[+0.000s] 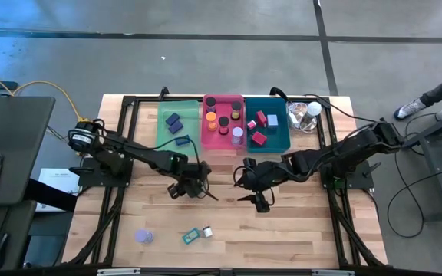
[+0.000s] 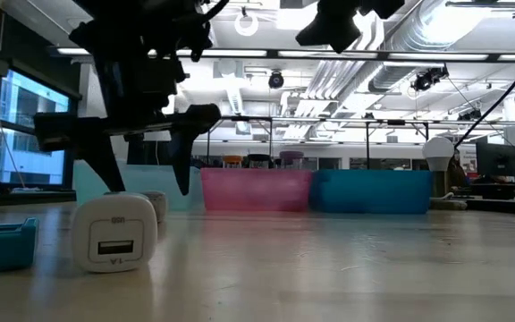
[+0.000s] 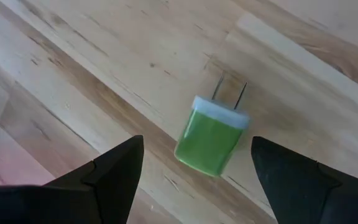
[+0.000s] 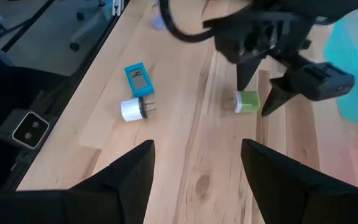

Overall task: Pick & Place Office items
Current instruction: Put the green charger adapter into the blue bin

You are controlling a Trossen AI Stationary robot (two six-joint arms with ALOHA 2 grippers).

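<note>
L gripper (image 1: 188,186): mid-table, jaws spread wide, holding nothing; hangs just above the wood in front of the green tray (image 1: 163,130)
Green charger (image 3: 211,138): lying on its side on the table betw. the L fingers (image 3: 114,171), not touching either; prongs point away from the wrist cam; seen also under that gripper in R wrist view (image 4: 248,101)
R gripper (image 1: 258,197): beside the L one, also over bare wood, jaws wide, empty; fingers (image 4: 132,171) frame open table
White charger (image 4: 132,109): well away from both grippers, toward the near table edge, USB port facing low cam (image 2: 114,233)
Teal block (image 4: 137,79): just beside the white charger
Purple disc (image 1: 143,237): near edge, L of that pair, alone
Pink tray (image 1: 222,149): behind the gap betw. grippers; holds several short cylinders
Teal tray (image 1: 281,142): behind R gripper; red, pink, purple blocks inside
Green tray contents: three dark blue blocks (image 1: 176,123)
</note>
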